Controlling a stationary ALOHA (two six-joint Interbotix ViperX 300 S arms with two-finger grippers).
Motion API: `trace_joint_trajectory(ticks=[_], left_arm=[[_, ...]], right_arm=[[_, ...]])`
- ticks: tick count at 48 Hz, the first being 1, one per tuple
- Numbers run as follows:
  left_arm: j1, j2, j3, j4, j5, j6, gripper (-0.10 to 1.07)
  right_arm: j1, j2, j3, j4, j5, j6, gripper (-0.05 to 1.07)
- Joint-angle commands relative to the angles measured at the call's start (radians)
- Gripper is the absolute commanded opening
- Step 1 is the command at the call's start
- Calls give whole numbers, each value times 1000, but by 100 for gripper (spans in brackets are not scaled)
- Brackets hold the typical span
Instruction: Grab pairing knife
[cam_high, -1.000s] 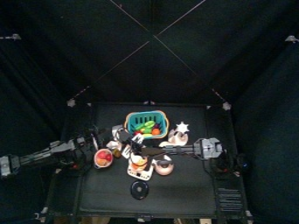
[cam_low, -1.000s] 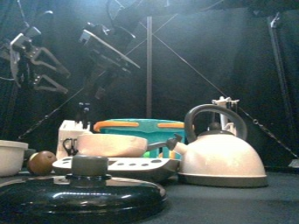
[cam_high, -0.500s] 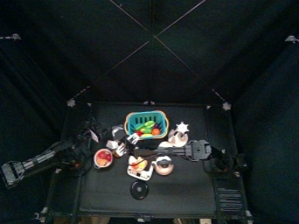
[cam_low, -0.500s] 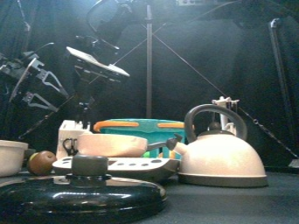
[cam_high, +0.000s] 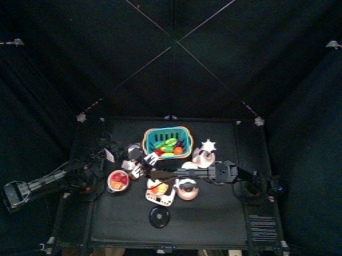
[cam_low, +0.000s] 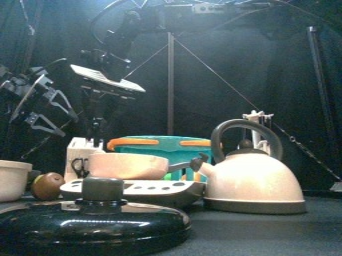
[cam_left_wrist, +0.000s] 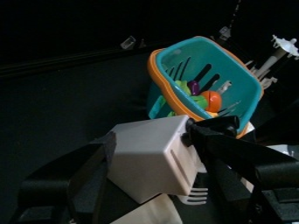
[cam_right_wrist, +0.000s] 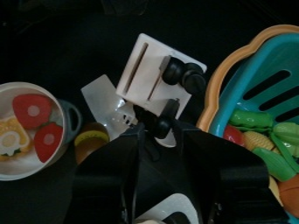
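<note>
While lower, right tool seemingly narrower.

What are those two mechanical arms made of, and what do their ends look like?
Both arms are black, built of jointed links with grey metal sections and thin cables along them. The left arm comes from the left, the right arm from the right. Each ends in a pincer with two black jaws; the right pincer looks matt and blocky.

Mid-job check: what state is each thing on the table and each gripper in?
White knife block: upright, black-handled knives slotted in.
Teal basket with orange rim: upright, holding toy vegetables.
Cream kettle: upright.
Black pot lid: lying flat.
Left gripper: open, empty.
Right gripper: over the knife block, no knife lifted yet.
</note>
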Motion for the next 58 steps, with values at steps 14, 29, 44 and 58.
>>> trace_joint_trajectory(ticks=[14, 29, 44, 58], left_arm=[[2, 6, -12, 0, -8, 3, 100], [3, 6, -8, 2, -5, 5, 100], [2, 6, -8, 2, 0, 5, 100], [2, 6, -6, 2, 2, 5, 100]], right_arm=[[-23, -29, -31, 2, 2, 8, 63], [-17, -38, -31, -6, 17, 3, 61], [-14, -51, -31, -12, 17, -3, 61], [3, -71, -29, -26, 37, -6, 61]])
